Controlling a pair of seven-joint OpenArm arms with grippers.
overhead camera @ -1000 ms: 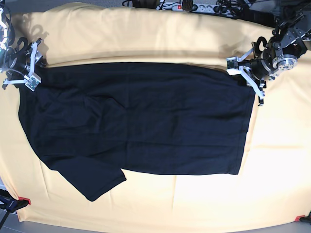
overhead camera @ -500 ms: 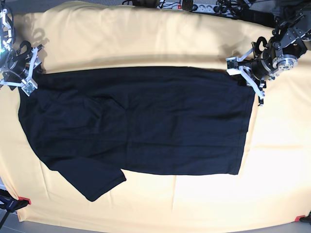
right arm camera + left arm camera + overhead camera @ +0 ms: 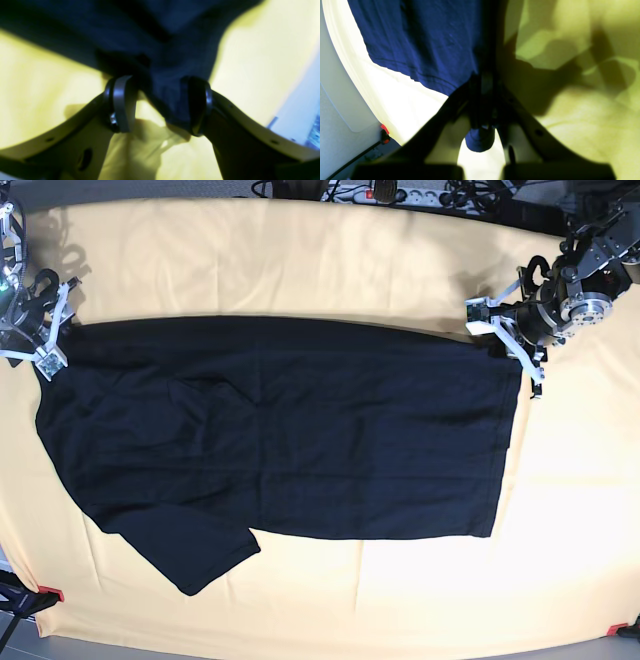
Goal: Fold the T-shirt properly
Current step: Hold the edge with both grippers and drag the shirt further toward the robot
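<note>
Lying spread across the pale yellow-orange cloth (image 3: 300, 260) that covers the tabletop, the large plain black soft-fabric T-shirt (image 3: 280, 430) stretches flat between the two grippers, one short sleeve (image 3: 190, 555) jutting out at the lower corner nearer the right gripper. The left gripper (image 3: 522, 350) sits at the shirt's upper hem corner with its jaws pressed together on the fabric; in the left wrist view the left gripper (image 3: 483, 82) pinches a fold of the dark cloth, a small tuft of it poking out behind the fingers (image 3: 440, 120), while the stitched hem (image 3: 420, 75) runs away ahead and to one side of the gripper. Bare yellow cloth (image 3: 582, 105), crossed by the arm's shadow, lies on the gripper's other side.

The right gripper (image 3: 40, 345) is at the opposite upper corner of the shirt. In the right wrist view the right gripper (image 3: 160, 105) has its jaws spread apart, and a bunched point of the black fabric (image 3: 172, 100) hangs between the two rounded fingertips (image 3: 122, 102), resting against one of them and clear of the other, so the shirt is not clamped there
</note>
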